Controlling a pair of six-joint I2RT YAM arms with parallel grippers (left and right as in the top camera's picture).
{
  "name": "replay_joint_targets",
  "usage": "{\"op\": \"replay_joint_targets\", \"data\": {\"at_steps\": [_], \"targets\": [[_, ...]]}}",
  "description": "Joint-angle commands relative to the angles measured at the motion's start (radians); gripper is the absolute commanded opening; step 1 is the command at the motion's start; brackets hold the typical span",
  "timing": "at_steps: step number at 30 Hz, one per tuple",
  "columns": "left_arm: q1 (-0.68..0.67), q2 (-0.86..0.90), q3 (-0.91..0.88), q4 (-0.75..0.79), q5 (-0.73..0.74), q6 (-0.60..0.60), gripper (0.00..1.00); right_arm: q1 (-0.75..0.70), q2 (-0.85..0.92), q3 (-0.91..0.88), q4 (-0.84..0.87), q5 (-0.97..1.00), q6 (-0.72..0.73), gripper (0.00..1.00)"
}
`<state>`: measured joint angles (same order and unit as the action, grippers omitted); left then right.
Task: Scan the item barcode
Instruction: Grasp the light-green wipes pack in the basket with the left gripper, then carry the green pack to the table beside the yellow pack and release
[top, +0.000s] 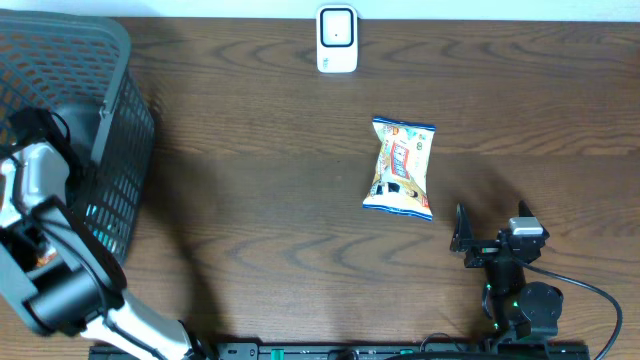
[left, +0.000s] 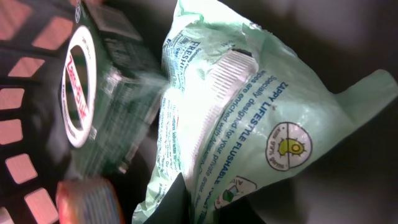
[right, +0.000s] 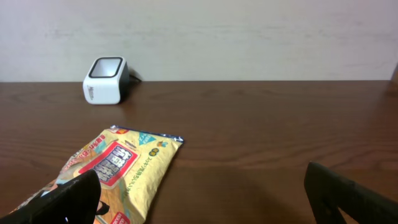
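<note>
At the upper left of the overhead view a grey mesh basket (top: 122, 115) stands on the worktop (top: 250, 200), and the left arm (top: 45, 190) reaches down into it; in the left wrist view the left hand (left: 208, 202) is closed, apparently pinching the lower edge of a pale green pack (left: 249, 106) of wipes, which is still inside the basket against a dark green box (left: 106, 106), with an orange-topped item (left: 87, 199) at the lower left of the frame. At top centre the white scanner (top: 337, 38) stands alone, well apart from the basket; right of centre a yellow snack bag (top: 402, 168) lies flat on the wood. At the lower right the right hand (right: 205, 208) waits with fingers spread wide, holding nothing. By my reading the work is at its start: the pack is gripped and already being lifted; carrying it to the scanner and showing its barcode remain, and no barcode is visible yet.
</note>
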<state>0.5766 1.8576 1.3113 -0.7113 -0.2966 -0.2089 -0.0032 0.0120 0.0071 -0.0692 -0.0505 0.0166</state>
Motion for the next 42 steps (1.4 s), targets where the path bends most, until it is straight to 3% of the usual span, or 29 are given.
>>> {"op": "replay_joint_targets", "data": {"at_steps": [1, 9, 16, 21, 27, 30, 35, 42], "targets": [[0.0, -0.159, 0.05, 0.016, 0.153, -0.056, 0.08, 0.011, -0.005, -0.002, -0.004, 0.007, -0.003, 0.99], [0.0, -0.444, 0.053, 0.154, 0.467, -0.2, 0.08, 0.011, -0.005, -0.002, -0.004, 0.007, -0.003, 0.99], [0.0, -0.629, 0.053, 0.282, 0.956, -0.314, 0.08, 0.011, -0.005, -0.002, -0.004, 0.007, -0.003, 0.99], [-0.032, -0.697, 0.053, 0.356, 1.175, -0.374, 0.07, 0.011, -0.005, -0.002, -0.004, 0.007, -0.003, 0.99], [-0.251, -0.695, 0.039, 0.346, 1.205, -0.363, 0.08, 0.011, -0.005, -0.002, -0.004, 0.007, -0.003, 0.99], [-0.409, -0.655, 0.031, 0.289, 1.205, -0.267, 0.07, 0.011, -0.005, -0.002, -0.004, 0.007, -0.003, 0.99], [-0.622, -0.537, 0.031, 0.171, 1.193, -0.176, 0.08, 0.011, -0.005, -0.002, -0.004, 0.007, -0.003, 0.99], [-0.851, -0.285, 0.031, 0.147, 1.106, -0.177, 0.08, 0.011, -0.005, -0.002, -0.004, 0.007, -0.003, 0.99]]}}
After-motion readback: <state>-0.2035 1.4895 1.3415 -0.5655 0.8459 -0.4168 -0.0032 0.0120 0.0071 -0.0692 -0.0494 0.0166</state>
